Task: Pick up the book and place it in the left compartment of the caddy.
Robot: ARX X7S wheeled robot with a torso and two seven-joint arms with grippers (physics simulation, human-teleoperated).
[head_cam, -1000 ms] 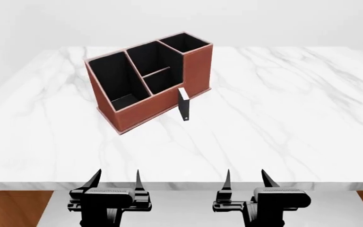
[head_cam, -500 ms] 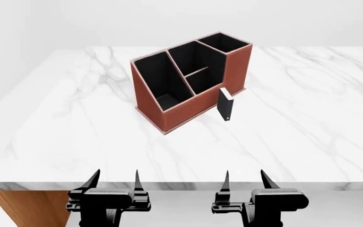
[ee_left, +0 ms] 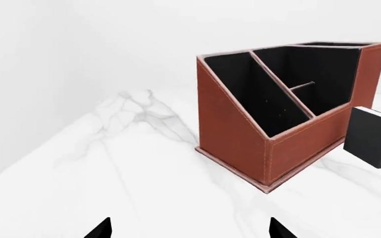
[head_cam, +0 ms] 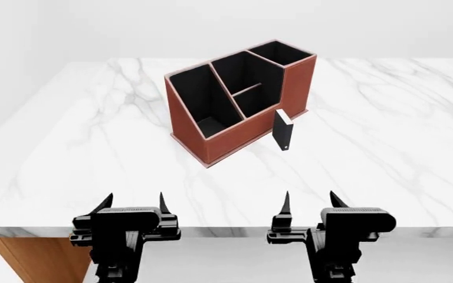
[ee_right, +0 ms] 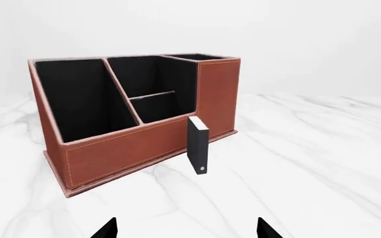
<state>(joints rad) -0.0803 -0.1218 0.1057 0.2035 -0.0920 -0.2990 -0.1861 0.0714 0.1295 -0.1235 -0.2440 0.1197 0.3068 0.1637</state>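
White marble surface [head_cam: 384, 147], grey-veined, pale front edge; brown wood panel [head_cam: 30, 259] below its near left corner; plain pale backdrop.

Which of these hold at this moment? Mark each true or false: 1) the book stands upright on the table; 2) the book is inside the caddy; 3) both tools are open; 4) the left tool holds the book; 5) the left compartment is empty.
1) True: the book stands upright on the table, just in front of the caddy.
2) False: it is outside, on the marble.
3) True: the left tool and right tool both show spread fingers.
4) False: it holds nothing and sits near the table's near edge.
5) True: the left compartment shows only black lining.
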